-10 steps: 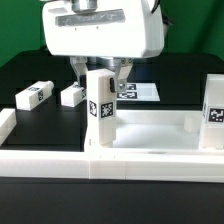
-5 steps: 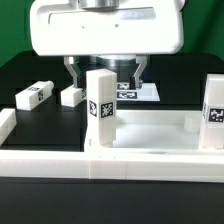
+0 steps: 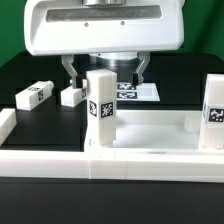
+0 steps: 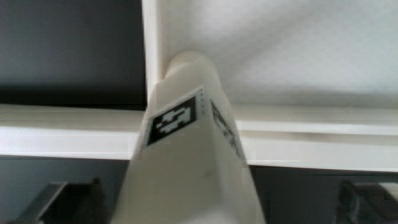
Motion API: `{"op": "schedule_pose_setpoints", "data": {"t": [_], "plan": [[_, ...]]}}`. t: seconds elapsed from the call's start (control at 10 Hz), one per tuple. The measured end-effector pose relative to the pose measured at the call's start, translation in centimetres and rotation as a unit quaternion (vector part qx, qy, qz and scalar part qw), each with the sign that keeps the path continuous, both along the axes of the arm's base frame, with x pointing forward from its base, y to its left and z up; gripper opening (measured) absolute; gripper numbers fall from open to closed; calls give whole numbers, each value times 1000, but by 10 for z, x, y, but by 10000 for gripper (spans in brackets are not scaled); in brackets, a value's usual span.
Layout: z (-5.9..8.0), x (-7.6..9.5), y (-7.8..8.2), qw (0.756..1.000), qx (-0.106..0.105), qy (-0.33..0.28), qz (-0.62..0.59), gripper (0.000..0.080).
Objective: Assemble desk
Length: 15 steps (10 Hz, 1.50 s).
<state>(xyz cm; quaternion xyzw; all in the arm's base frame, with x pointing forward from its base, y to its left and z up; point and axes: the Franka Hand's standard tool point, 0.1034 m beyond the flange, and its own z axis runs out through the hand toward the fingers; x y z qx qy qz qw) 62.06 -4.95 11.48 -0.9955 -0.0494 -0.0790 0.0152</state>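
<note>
Around the upright leg (image 3: 100, 108) the gripper (image 3: 107, 80) stands wide, its fingers clear of both faces (nothing held). It would be best to close squarely on the flat sides and keep the leg plumb on the desk top (image 3: 160, 128). Two loose legs (image 3: 33, 95) lie well apart, behind.

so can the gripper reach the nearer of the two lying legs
Probably yes: the gripper is open and that leg lies uncovered on the table, apart from the other lying leg.

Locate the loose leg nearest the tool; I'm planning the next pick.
Exterior view's left: that loose leg lies on the table between another loose leg and the upright leg.
</note>
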Motion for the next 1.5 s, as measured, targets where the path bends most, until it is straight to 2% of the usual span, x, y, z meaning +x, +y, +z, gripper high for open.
{"op": "schedule_pose_setpoints", "data": {"t": [0.4,0.5,0.6,0.7,0.8,1.2,1.5], "plan": [[0,-1,-6,992,-23,-3,122,649],[-1,-1,-7,990,-26,-3,141,528],[-1,-1,-7,987,-29,-4,156,528],[-1,-1,-7,988,-29,-4,154,388],[-1,-1,-7,988,-29,-4,154,287],[-1,-1,-7,992,-22,-4,123,288],[-1,-1,-8,1000,3,-3,-31,288]]}}
